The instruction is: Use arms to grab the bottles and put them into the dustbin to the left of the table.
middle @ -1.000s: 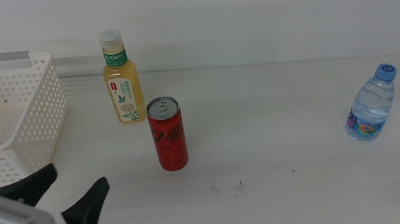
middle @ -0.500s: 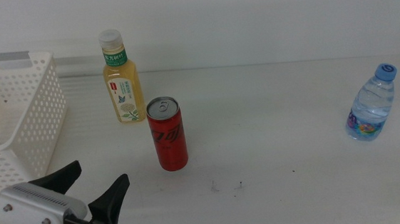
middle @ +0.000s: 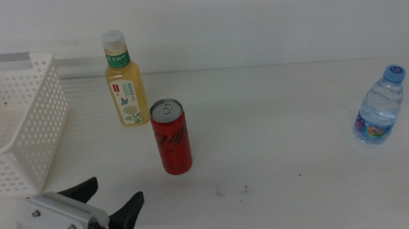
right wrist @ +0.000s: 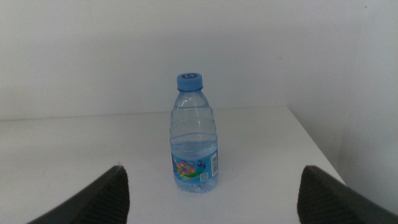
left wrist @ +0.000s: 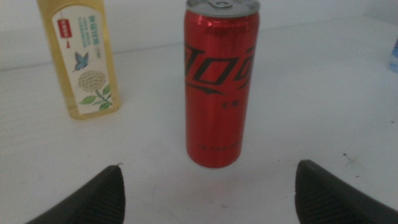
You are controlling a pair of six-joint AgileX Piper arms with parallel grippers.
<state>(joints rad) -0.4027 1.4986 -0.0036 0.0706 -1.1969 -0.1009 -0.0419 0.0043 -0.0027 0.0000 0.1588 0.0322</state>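
We see left gripper (middle: 112,195) spread wide, near red can (middle: 171,137); can upright, long axis vertical. Right gripper (right wrist: 211,186) spread, facing upright water bottle (right wrist: 194,133).

Overhead middle view shares red can (middle: 172,137) with close left wrist view.

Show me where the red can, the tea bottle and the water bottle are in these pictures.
red can (middle: 171,140): middle view, on its red side wall.
tea bottle (middle: 127,98): middle view, on the yellow body beside the label.
water bottle (right wrist: 194,146): right wrist view, on the clear body above the label.
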